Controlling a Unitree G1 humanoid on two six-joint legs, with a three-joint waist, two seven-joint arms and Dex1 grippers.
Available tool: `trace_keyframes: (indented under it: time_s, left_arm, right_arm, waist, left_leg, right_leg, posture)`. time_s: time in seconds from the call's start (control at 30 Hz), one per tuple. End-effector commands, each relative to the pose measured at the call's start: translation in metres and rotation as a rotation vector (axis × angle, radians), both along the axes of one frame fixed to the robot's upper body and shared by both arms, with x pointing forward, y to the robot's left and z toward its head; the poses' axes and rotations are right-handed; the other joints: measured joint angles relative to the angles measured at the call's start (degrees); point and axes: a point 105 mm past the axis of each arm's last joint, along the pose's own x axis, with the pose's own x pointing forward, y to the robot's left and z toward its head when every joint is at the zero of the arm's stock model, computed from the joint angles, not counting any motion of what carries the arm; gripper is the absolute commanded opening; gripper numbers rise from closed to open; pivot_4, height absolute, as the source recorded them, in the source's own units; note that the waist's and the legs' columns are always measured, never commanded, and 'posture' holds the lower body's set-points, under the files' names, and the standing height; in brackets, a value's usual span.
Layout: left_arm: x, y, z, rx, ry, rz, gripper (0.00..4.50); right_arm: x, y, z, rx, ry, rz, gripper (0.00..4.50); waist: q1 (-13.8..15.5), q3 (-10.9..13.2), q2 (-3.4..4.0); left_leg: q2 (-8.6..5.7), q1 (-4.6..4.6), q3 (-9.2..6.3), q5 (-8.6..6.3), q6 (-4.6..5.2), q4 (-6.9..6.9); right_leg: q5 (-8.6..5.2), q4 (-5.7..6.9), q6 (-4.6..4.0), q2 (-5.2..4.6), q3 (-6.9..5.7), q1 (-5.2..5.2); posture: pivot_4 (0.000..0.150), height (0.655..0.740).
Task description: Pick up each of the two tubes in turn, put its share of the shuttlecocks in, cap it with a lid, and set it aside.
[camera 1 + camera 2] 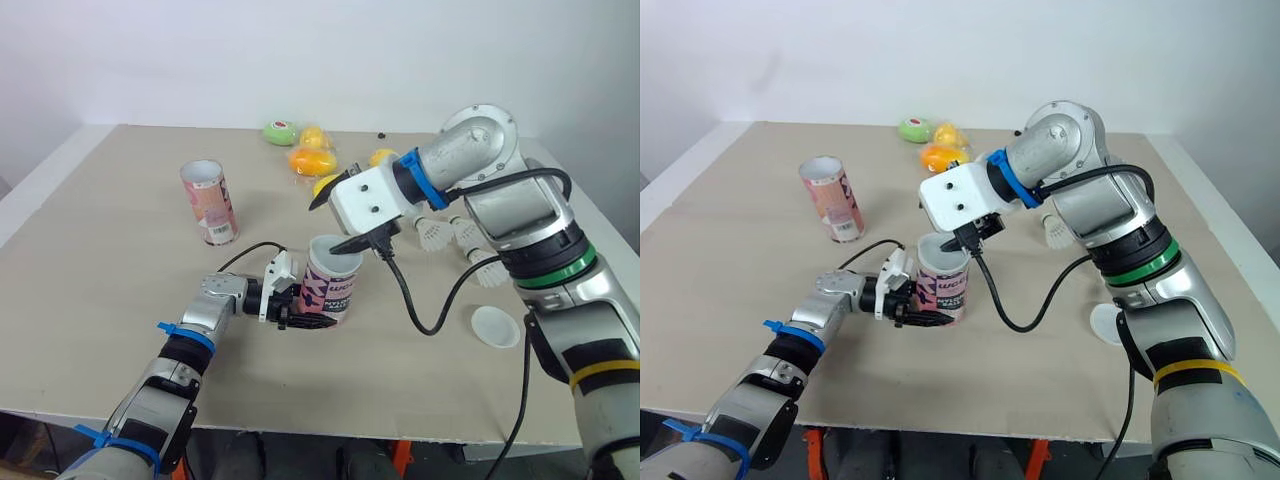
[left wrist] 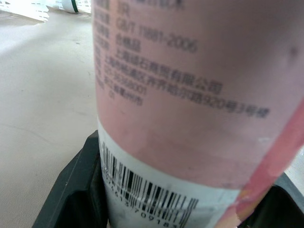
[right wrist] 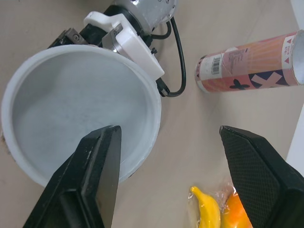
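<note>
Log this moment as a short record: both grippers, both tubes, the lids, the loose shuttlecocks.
left gripper: clamped around the held tube, which stands upright on the table
right gripper: open, just above the held tube's top
white lid: resting on the held tube
other tube: upright, uncapped, apart from both grippers
spare lid: flat on the table
shuttlecocks: several loose by the right arm

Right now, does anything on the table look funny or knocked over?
Nothing's knocked over: the held tube and the spare tube both stand upright. Nothing looks out of place.
</note>
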Motion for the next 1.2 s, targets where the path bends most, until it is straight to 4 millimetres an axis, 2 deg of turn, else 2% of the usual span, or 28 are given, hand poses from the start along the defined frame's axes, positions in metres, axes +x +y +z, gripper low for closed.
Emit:
trace_keyframes:
  time_s: [0.03,0.13,0.23,0.3,0.4,0.5,0.57,0.63,0.73,0.8,0.87,0.93,1.13,1.2]
  left_arm:
    - [-0.006,0.001,-0.014,0.027,0.059,-0.006,2.75]
    - [-0.006,0.001,-0.014,0.025,0.060,-0.005,2.75]
    - [-0.006,0.001,-0.014,0.023,0.061,-0.004,2.75]
    - [-0.006,0.001,-0.014,0.021,0.061,-0.003,2.75]
    - [-0.007,0.001,-0.015,0.021,0.063,-0.005,2.75]
    - [-0.007,0.001,-0.015,0.022,0.063,-0.008,2.75]
    - [-0.007,0.001,-0.015,0.022,0.063,-0.011,2.75]
    - [-0.007,0.000,-0.015,0.024,0.062,-0.012,2.75]
    - [-0.006,-0.001,-0.014,0.024,0.059,-0.013,2.75]
    - [-0.005,-0.001,-0.014,0.025,0.058,-0.013,2.75]
    - [-0.005,-0.001,-0.014,0.026,0.056,-0.014,2.75]
    - [-0.005,0.000,-0.014,0.028,0.055,-0.013,2.75]
    - [-0.005,0.001,-0.014,0.030,0.054,-0.009,2.75]
    - [-0.005,0.002,-0.014,0.030,0.053,-0.006,2.75]
  right_arm:
    - [-0.013,-0.003,-0.059,-0.160,0.220,0.028,3.64]
    - [-0.018,0.002,-0.058,-0.131,0.274,0.040,3.64]
    - [-0.016,0.005,-0.060,-0.121,0.287,0.035,3.64]
    - [-0.012,0.008,-0.055,-0.090,0.280,0.024,3.64]
    - [-0.012,0.015,-0.025,0.034,0.313,0.027,3.64]
    - [-0.013,0.010,0.008,0.105,0.330,0.028,3.64]
    - [-0.014,0.005,0.021,0.120,0.334,0.022,3.64]
    - [-0.014,0.001,0.022,0.110,0.338,0.014,3.64]
    - [-0.017,-0.001,0.021,0.101,0.357,0.022,2.82]
    - [-0.019,-0.001,0.020,0.098,0.369,0.028,1.94]
    - [-0.023,-0.001,0.013,0.083,0.394,0.042,0.75]
    - [-0.025,-0.001,0.010,0.072,0.408,0.048,0.16]
    - [-0.030,-0.002,-0.001,0.030,0.440,0.054,0.16]
    - [-0.028,-0.004,-0.015,-0.027,0.427,0.044,0.16]
  waist:
    - [-0.01,-0.12,-0.09]
    - [-0.01,-0.59,-0.27]
    - [0.00,-0.80,-0.28]
    - [0.00,-0.88,-0.29]
    - [0.00,-0.87,-0.29]
    - [-0.01,-0.75,-0.17]
    - [0.11,-0.52,-0.09]
    - [0.20,-0.35,-0.06]
    - [0.19,-0.29,-0.06]
    - [0.15,-0.18,0.02]
    - [0.17,-0.09,0.08]
    - [0.17,0.01,0.07]
    - [0.17,0.15,0.10]
    - [0.15,0.16,0.10]
  left_leg:
    - [0.00,0.14,0.00,-0.05,-0.03,-0.03]
    - [0.01,0.42,0.00,-0.21,-0.15,-0.11]
    - [0.01,0.45,0.00,-0.41,-0.13,-0.17]
    - [0.01,0.46,-0.01,-0.54,-0.12,-0.17]
    - [0.02,0.48,-0.02,-0.62,-0.14,-0.18]
    - [0.02,0.41,-0.01,-0.62,-0.14,-0.18]
    - [0.02,0.33,0.00,-0.62,-0.14,-0.17]
    - [0.01,0.25,-0.03,-0.62,-0.14,-0.15]
    - [-0.03,0.21,-0.01,-0.62,-0.13,-0.15]
    - [-0.02,0.21,0.00,-0.62,-0.13,-0.15]
    - [-0.01,0.18,-0.01,-0.62,-0.13,-0.15]
    - [-0.02,0.18,-0.01,-0.62,-0.13,-0.13]
    - [-0.02,0.17,0.00,-0.62,-0.13,-0.08]
    - [-0.02,0.17,0.00,-0.62,-0.13,-0.08]
  right_leg:
    - [-0.10,0.00,0.01,0.00,0.00,0.15]
    - [-0.27,0.00,-0.16,0.00,-0.01,0.41]
    - [-0.27,0.00,-0.22,0.01,0.00,0.46]
    - [-0.33,0.00,-0.19,0.02,0.00,0.49]
    - [-0.41,0.00,-0.20,0.05,0.00,0.51]
    - [-0.38,0.01,-0.21,0.05,0.02,0.56]
    - [-0.36,0.02,-0.21,0.05,0.02,0.55]
    - [-0.37,0.01,-0.20,0.04,0.00,0.46]
    - [-0.39,-0.05,-0.15,-0.02,0.01,0.40]
    - [-0.38,-0.05,-0.17,-0.01,0.02,0.41]
    - [-0.35,-0.04,-0.13,0.00,0.01,0.42]
    - [-0.34,-0.05,-0.13,0.00,0.01,0.41]
    - [-0.35,-0.05,-0.13,-0.02,0.01,0.34]
    - [-0.36,-0.05,-0.11,-0.02,0.02,0.32]
  posture:
    - [0.150,0.6917]
    - [0.150,0.6917]
    - [0.150,0.6917]
    - [0.150,0.6917]
    - [0.150,0.6917]
    - [0.150,0.6917]
    - [0.150,0.6917]
    - [0.150,0.6917]
    - [0.150,0.6917]
    - [0.150,0.6917]
    - [0.150,0.6917]
    - [0.150,0.6917]
    - [0.150,0.6917]
    - [0.150,0.6917]
